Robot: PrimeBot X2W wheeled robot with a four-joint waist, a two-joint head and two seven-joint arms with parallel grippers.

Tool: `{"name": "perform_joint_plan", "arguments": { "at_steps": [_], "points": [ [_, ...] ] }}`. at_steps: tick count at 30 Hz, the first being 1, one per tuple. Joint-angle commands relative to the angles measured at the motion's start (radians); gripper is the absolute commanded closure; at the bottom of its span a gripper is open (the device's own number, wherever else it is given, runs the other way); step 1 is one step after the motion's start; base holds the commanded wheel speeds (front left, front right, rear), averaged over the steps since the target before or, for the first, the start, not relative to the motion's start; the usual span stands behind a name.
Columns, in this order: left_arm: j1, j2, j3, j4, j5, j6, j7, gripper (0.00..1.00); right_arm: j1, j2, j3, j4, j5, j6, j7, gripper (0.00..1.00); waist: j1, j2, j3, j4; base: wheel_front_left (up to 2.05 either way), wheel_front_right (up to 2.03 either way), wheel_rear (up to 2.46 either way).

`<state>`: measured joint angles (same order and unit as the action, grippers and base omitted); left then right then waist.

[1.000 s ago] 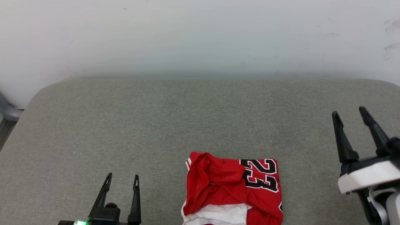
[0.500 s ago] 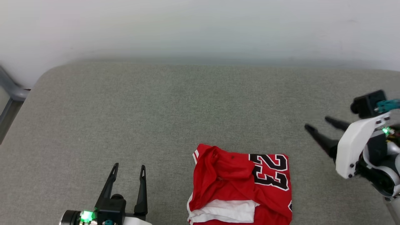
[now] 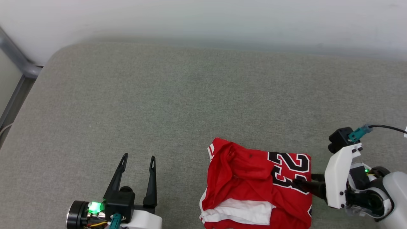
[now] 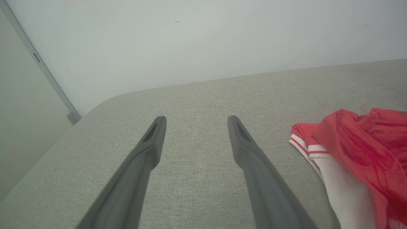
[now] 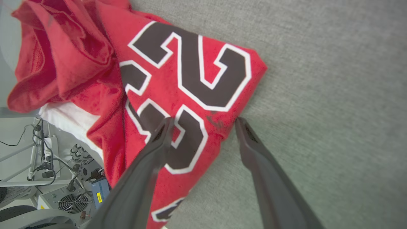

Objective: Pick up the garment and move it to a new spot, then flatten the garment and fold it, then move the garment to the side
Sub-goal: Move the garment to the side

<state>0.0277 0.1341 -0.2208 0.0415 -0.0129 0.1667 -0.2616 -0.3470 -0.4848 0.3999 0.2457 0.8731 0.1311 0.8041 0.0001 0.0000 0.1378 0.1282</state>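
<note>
Your item: the garment [image 3: 254, 187], red with a white sleeve and black white-edged numerals, lies loosely folded and rumpled at the near edge of the grey fabric surface [image 3: 159, 105], right of centre in your head view. Your right gripper [image 5: 203, 121] is at its right edge with the jaws spread and nothing held. One finger is over the numerals and the other over the grey fabric just beside the edge; you cannot tell whether either touches. Your left gripper [image 3: 139, 156] is spread wide and empty, apart from the garment on its right. A white wall [image 3: 203, 19] stands behind.
</note>
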Motion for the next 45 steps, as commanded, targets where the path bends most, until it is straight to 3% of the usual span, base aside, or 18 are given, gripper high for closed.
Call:
{"name": "perform_joint_plan", "arguments": {
  "at_steps": [1, 7, 12, 13, 14, 24, 32, 45],
  "points": [
    [-0.017, -0.004, -0.002, 0.002, 0.004, -0.004, -0.005, 0.00, 0.011, 0.015, 0.004, 0.012, 0.008, -0.001, -0.011, 0.00, -0.0001, 0.0000, 0.017, 0.013, 0.00, 0.00, 0.00],
    [-0.039, -0.009, -0.012, 0.006, 0.006, -0.007, -0.005, 0.00, 0.044, 0.050, 0.061, 0.070, 0.009, -0.001, -0.031, 0.00, -0.0001, 0.0000, 0.047, 0.033, 0.00, 0.00, 0.00],
    [-0.052, -0.013, -0.016, 0.012, 0.005, -0.003, -0.005, 0.00, 0.079, 0.036, 0.117, 0.088, -0.004, -0.001, -0.083, 0.00, -0.0001, 0.0000, 0.057, 0.043, 0.00, 0.00, 0.00],
    [-0.053, -0.013, -0.015, 0.013, 0.005, -0.001, -0.005, 0.00, 0.076, 0.034, 0.119, 0.087, -0.002, -0.001, -0.106, 0.77, -0.0001, 0.0000, 0.057, 0.043, 0.00, 0.00, 0.00],
    [-0.053, -0.013, -0.014, 0.013, 0.004, 0.000, -0.005, 0.00, 0.068, 0.032, 0.117, 0.083, 0.000, -0.001, -0.132, 1.00, -0.0001, 0.0000, 0.056, 0.042, 0.00, 0.00, 0.00],
    [-0.023, -0.013, -0.010, 0.018, -0.002, 0.009, -0.005, 0.00, -0.018, -0.034, 0.141, 0.023, -0.038, -0.001, -0.322, 1.00, -0.0001, 0.0000, 0.017, 0.013, 0.00, 0.00, 0.00],
    [0.009, -0.002, 0.006, 0.008, -0.006, 0.018, -0.005, 0.00, -0.074, -0.111, 0.187, -0.026, -0.137, -0.001, -0.454, 1.00, -0.0001, 0.0000, -0.015, -0.066, 0.00, 0.00, 0.00],
    [-0.002, 0.006, 0.028, -0.028, 0.002, 0.032, -0.003, 0.00, -0.161, -0.235, 0.194, -0.080, -0.180, -0.001, -0.486, 1.00, -0.0001, 0.0000, 0.023, -0.235, 0.00, 0.00, 0.00]
  ]
}}
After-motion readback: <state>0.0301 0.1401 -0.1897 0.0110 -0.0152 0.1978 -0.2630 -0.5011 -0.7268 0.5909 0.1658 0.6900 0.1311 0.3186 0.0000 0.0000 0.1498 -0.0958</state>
